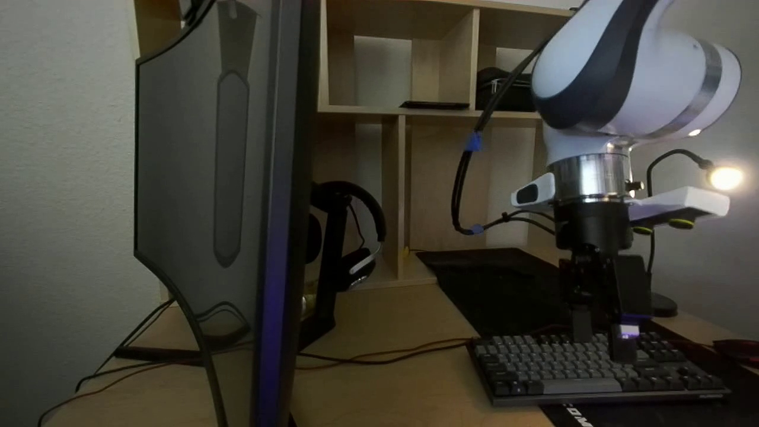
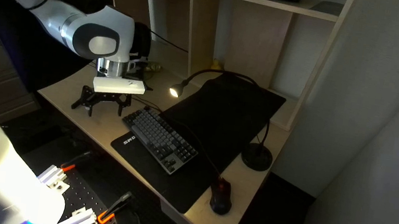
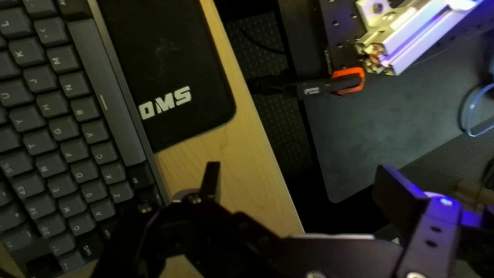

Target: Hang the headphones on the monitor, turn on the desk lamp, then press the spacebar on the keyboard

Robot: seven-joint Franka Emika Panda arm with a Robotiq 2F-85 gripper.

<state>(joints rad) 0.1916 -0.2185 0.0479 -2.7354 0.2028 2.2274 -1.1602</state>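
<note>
White robot arm, dark curved panel, silver wrist collar, black cable, blue tape, black fingers

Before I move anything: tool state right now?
Tool: open, jaws wide apart in the wrist view, holding nothing.

In an exterior view, at left, the monitor is smooth, faintly glossy grey plastic and the wall is rough; upper right, the arm is glossy, its collar shiny metal. In the wrist view, the keyboard at left is matt plastic, the mat dull black, the desk smooth grained wood
</note>
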